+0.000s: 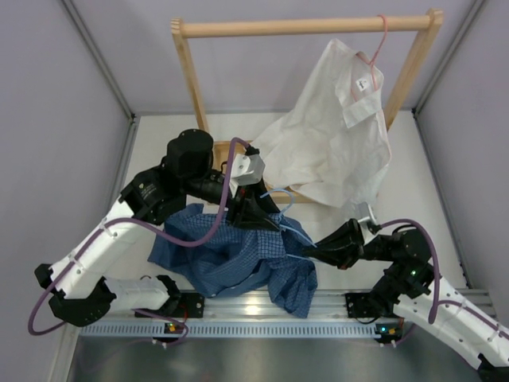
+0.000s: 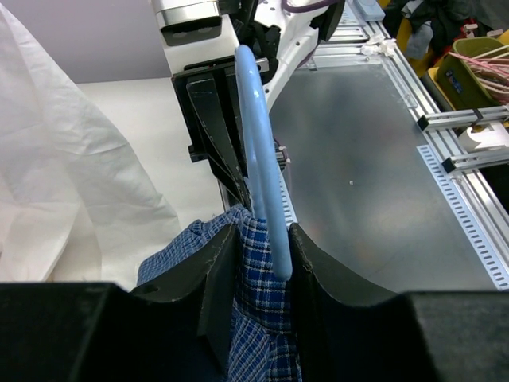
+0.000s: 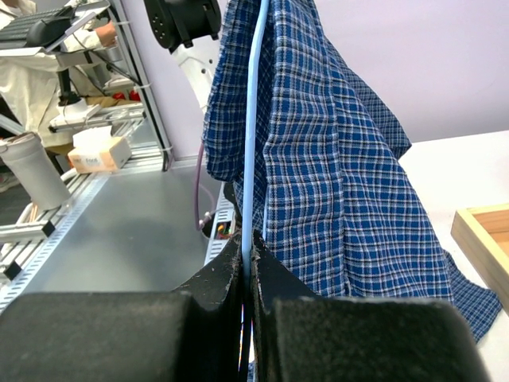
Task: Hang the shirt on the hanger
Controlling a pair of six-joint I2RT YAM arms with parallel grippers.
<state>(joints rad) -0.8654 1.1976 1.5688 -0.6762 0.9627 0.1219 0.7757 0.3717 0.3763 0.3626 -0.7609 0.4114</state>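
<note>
Left fingers [image 1: 256,213] and right fingers [image 1: 324,251], from above: left part open around hanger, right clamped on it [image 1: 293,232], its long axis slanting from upper left down to lower right between them. Shirt [image 1: 231,256] bunched on desk [image 1: 159,151] below.

Left wrist: fingers [image 2: 227,267] part open around hanger wire, shirt cloth in the gap, wire pointing away from camera.

Right wrist: fingers [image 3: 223,274] pinched tight on wire, rising straight up, shirt draped alongside.

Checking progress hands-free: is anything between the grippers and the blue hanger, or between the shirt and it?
Nothing visible does. The left gripper is part open around the hanger, the right gripper is shut on it, and the shirt drapes against its wire.
</note>
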